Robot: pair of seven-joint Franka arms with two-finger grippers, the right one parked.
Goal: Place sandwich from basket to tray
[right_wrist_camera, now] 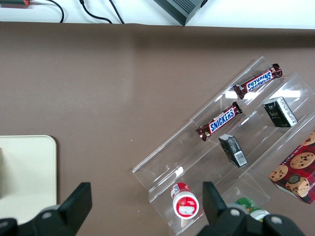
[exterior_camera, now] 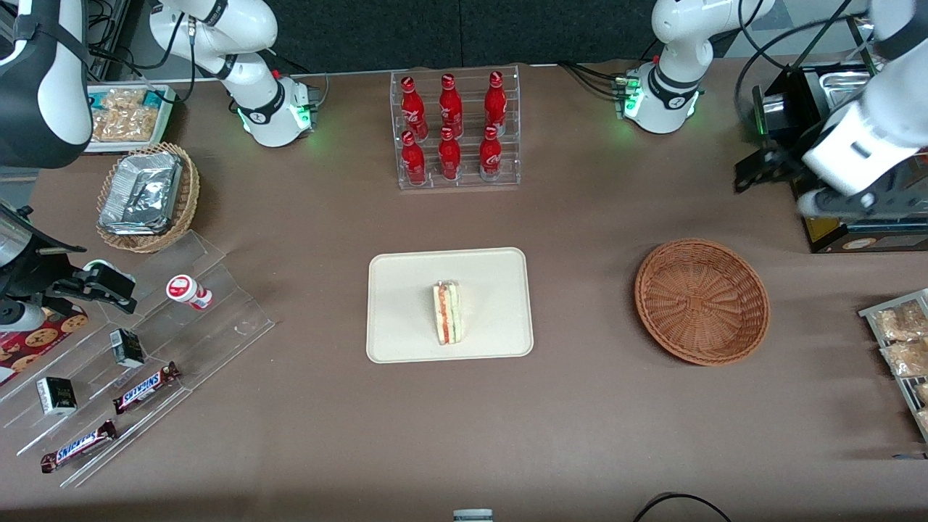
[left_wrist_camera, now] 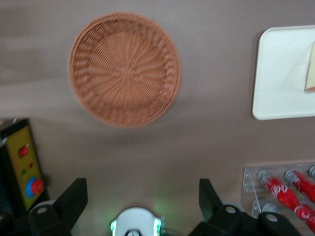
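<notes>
Your clear-wrapped triangular white-bread sandwich [exterior_camera: 447, 313] lies on the cream-white rectangular tray [exterior_camera: 406, 275]. Round reddish-brown wicker basket [exterior_camera: 702, 301] — empty. Left gripper [left_wrist_camera: 142, 196] — fingers spread, holding nothing, raised above the table near the basket.

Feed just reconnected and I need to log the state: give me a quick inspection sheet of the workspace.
Surface: brown table, no spills seen.
Job's things: sandwich lies on the tray; basket holds nothing, toward the working arm's end.
Clutter: cola bottles in a clear rack; Snickers bars and small boxes on a stepped rack; foil packs in a tan basket; snack packs.
Claw: claw open, holding nothing, raised above the table, farther from the front camera than the basket.
Cables: black cable at the table's near edge.
Surroundings: control box with red button.
</notes>
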